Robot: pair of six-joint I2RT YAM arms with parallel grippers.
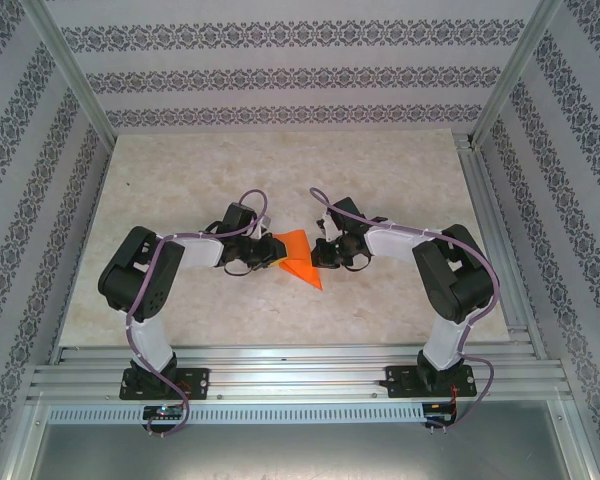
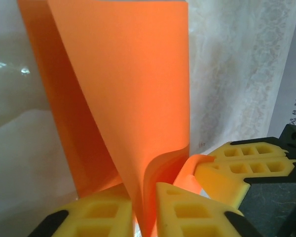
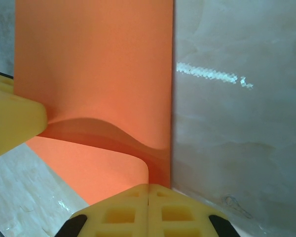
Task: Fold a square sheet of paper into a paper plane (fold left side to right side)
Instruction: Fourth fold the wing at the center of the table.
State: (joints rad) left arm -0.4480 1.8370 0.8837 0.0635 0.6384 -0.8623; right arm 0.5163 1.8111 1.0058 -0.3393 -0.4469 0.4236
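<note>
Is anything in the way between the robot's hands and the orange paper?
Nothing visible. The left gripper is closing on and the right gripper is pinching the thin bright orange paper sheet.

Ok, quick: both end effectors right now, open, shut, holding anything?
Left end effector: closing on the orange paper.
Right end effector: closed, pinching the same paper's edge.

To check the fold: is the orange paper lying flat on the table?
No, the paper stands curled upward, between the left pincer's still-open fingers.
</note>
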